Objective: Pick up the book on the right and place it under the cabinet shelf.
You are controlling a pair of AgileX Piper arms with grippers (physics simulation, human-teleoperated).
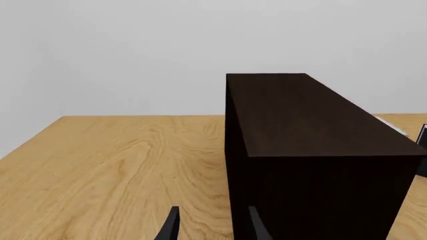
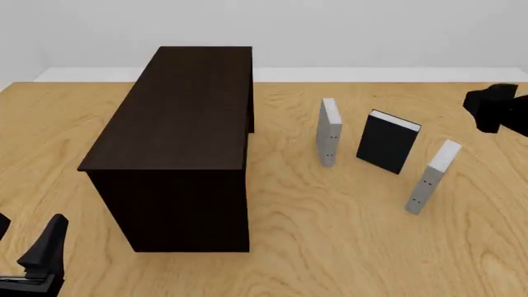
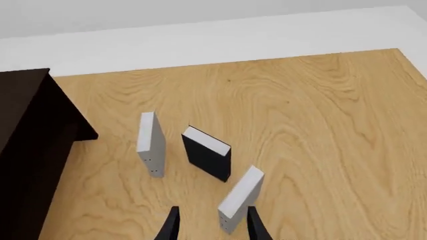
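- Books stand upright in a loose row on the light wood-grain table, right of the long, very dark brown wooden cabinet shelf. My target is the rightmost: the thin light-grey hardcover book with white page edges, standing on end, turned at an angle, two small dark dots low on its spine.
- Beside it stands the black-covered book, and further left a second grey hardcover that looks much the same, so I go by position.
- The right gripper hangs above the target with fingers spread apart and nothing between them; in the right wrist view the book sits just ahead of the fingertips, near the right-hand one. I judge that lines me up for a descent onto its top edge.
- In the front view the right arm shows only as a dark mass at the right edge.
- The left gripper is parked low at the cabinet's near end, fingers apart and empty, out of the way as I read it.
- Nothing has been lifted yet; the grasp comes next. The black book stands near, so a careless approach could topple it.
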